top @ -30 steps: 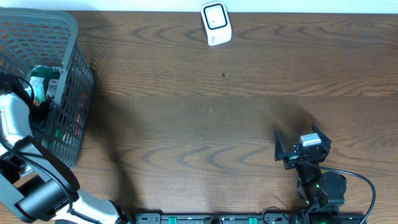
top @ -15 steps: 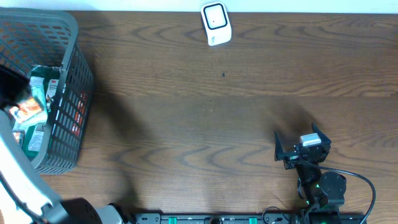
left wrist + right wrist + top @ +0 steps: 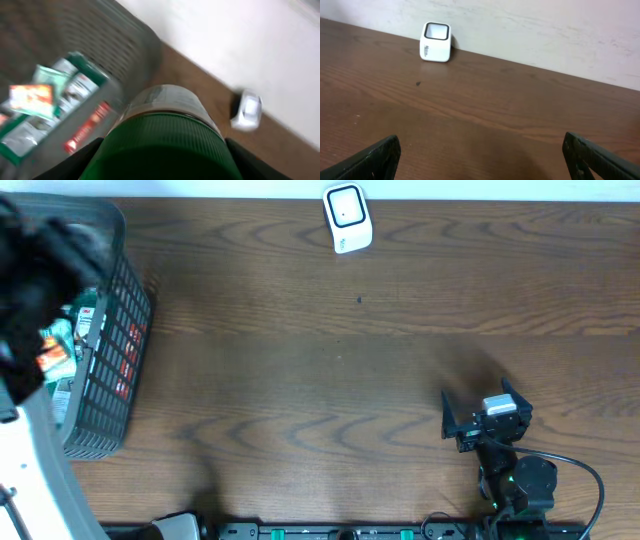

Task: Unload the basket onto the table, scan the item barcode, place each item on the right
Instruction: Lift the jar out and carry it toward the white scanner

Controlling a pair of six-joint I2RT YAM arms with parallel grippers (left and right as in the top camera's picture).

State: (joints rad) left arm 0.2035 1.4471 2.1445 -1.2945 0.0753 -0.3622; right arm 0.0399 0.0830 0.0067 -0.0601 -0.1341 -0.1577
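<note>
In the left wrist view, a jar with a dark green ribbed lid (image 3: 162, 135) fills the space between my left gripper's fingers (image 3: 85, 160). The left gripper (image 3: 162, 162) is shut on it, above the grey mesh basket (image 3: 100, 30). Overhead, that gripper is a dark blur (image 3: 40, 270) over the basket (image 3: 115, 350) at the far left, and the jar cannot be made out. The white barcode scanner (image 3: 347, 218) stands at the table's far edge, also seen as a white scanner (image 3: 247, 111) from the left wrist and a scanner (image 3: 435, 42) from the right. My right gripper (image 3: 470, 420) rests open and empty near the front right.
Several packets (image 3: 60, 345) with green and red labels lie in the basket, seen as packets (image 3: 30, 95) below my left wrist. A pale wall runs behind the table's far edge. Brown wood tabletop (image 3: 330, 380) stretches between basket, scanner and right arm.
My left arm has lifted up out of the basket with the green-lidded jar in its fingers and now blurs high over the basket's far end. The right arm has not moved.
</note>
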